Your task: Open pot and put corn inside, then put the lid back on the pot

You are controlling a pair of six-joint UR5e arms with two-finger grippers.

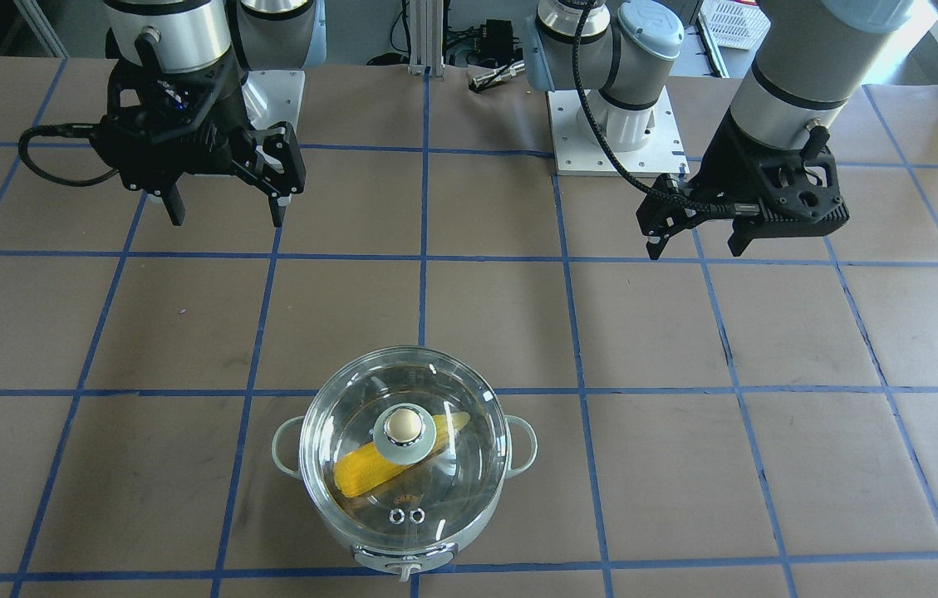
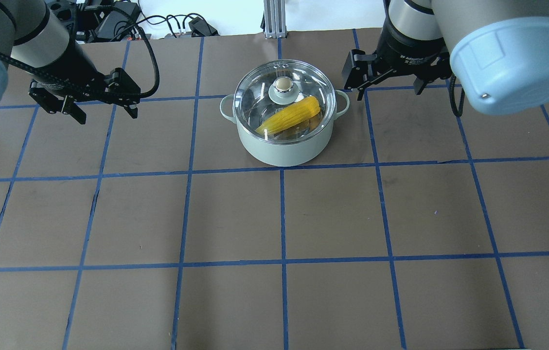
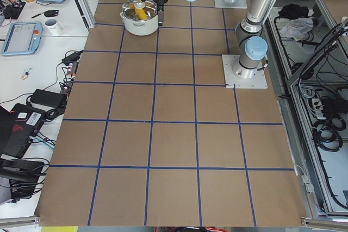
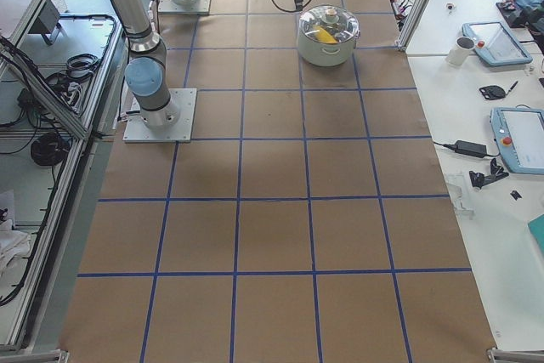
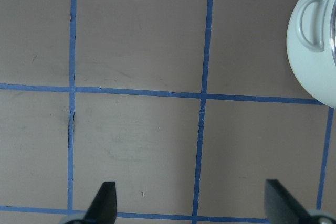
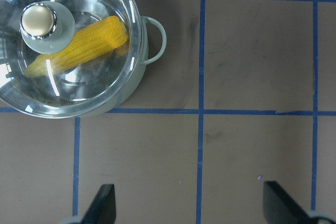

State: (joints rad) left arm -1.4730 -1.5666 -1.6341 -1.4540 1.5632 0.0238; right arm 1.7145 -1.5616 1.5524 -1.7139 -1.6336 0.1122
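The pale grey-green pot (image 2: pixel 281 148) stands on the table with the clear glass lid (image 2: pixel 255 92) seated on it. The yellow corn (image 2: pixel 293 114) lies inside under the lid; it also shows in the front view (image 1: pixel 360 469) and the right wrist view (image 6: pixel 94 43). My left gripper (image 2: pixel 106 116) is open and empty, hovering well to the pot's left. My right gripper (image 2: pixel 388 92) is open and empty, hovering high above the table, well clear of the pot's right handle. In the front view the left gripper (image 1: pixel 695 251) and right gripper (image 1: pixel 226 221) hang above the table behind the pot (image 1: pixel 435 552).
The table is brown paper with a blue tape grid. The arm base plates (image 1: pixel 618 133) sit at the robot's side. Beyond the table's far edge are cables and electronics (image 2: pixel 109 19). Side benches hold tablets and a mug (image 4: pixel 466 48).
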